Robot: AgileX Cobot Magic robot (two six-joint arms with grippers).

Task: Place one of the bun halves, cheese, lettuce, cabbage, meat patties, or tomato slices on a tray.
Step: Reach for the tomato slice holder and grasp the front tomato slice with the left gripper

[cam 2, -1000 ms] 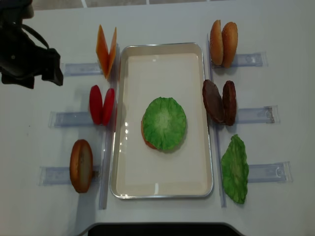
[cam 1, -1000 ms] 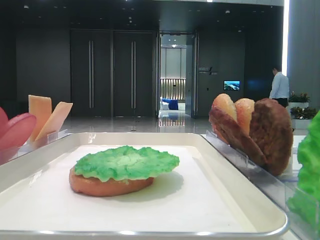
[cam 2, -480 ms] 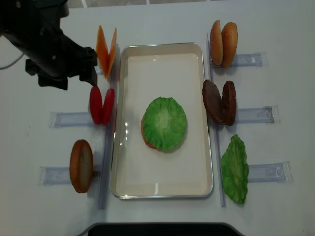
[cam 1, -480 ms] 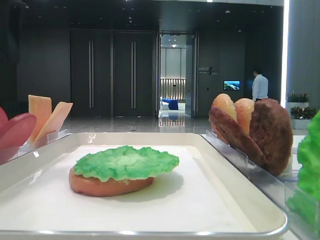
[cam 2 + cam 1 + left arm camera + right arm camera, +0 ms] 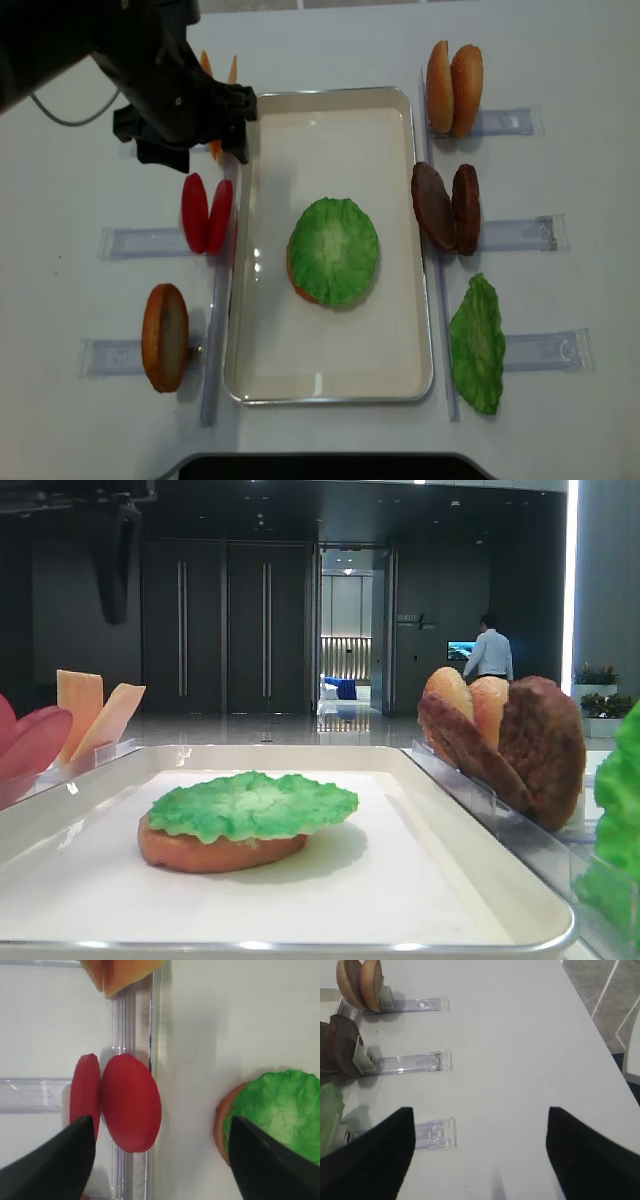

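The tray (image 5: 330, 385) holds a bun half (image 5: 215, 852) topped with lettuce (image 5: 334, 250). My left gripper (image 5: 195, 150) hangs open by the tray's left rim, over the cheese (image 5: 232, 70), which it mostly hides. In the left wrist view two upright tomato slices (image 5: 131, 1102) stand between its spread fingers (image 5: 50, 1160), untouched. My right gripper (image 5: 480, 1160) is open over bare table. More bun halves (image 5: 453, 88), meat patties (image 5: 447, 207) and a lettuce leaf (image 5: 478, 345) stand to the right. Cabbage is out of view.
Narrow clear holders (image 5: 515, 235) run outward from both long sides of the tray. One more bun half (image 5: 165, 337) stands at the lower left. The table's right edge (image 5: 600, 1035) is close to my right gripper.
My left arm has swung right from the table's far left to the tray's left rim, above the cheese and tomato holders. Its jaws stayed open. Nothing on the table moved.
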